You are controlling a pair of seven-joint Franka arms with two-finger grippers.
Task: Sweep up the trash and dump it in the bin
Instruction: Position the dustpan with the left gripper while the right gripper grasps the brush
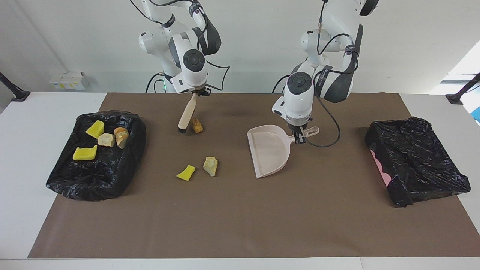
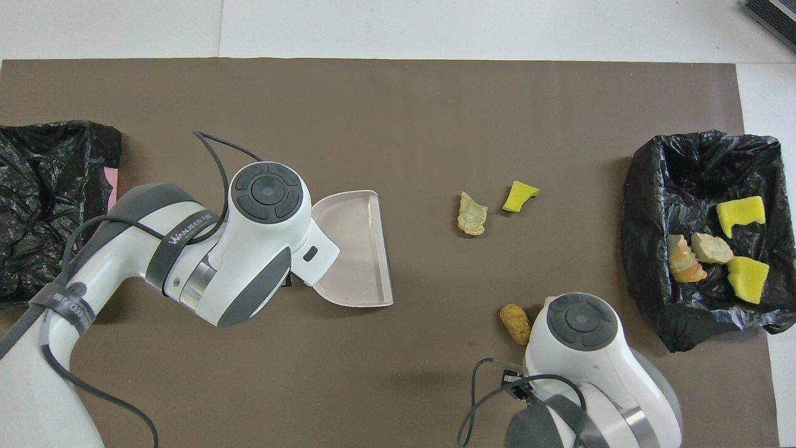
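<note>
A: What step is this?
B: Sweeping. On the table (image 1: 240,225), four scraps lie in the bin (image 1: 63,180) at the right arm's end.
A: And the tools?
B: The left tool (image 1: 299,138) pinches the dustpan (image 1: 268,152) handle mid-table. The right tool (image 1: 195,91) pinches the brush (image 1: 186,117), beside a brown chunk (image 1: 197,125) near the robots' edge. Next, push it and two middle scraps (image 1: 198,168) toward the pan.

The right arm comes down from its base at the right arm's end of the table, its white wrist pointing down at a slant. The right gripper (image 1: 194,92) is closed on the top of a brush handle (image 1: 187,111), holding the brush tilted with its bristles at the mat. From overhead, the wrist's round cap hides the fingers. The left arm bends forward and down, a black cable looping from its forearm. The left gripper (image 1: 299,138) points down and clamps the dustpan handle (image 1: 304,134), its dark fingers above the mat; the wrist covers them from overhead.
</note>
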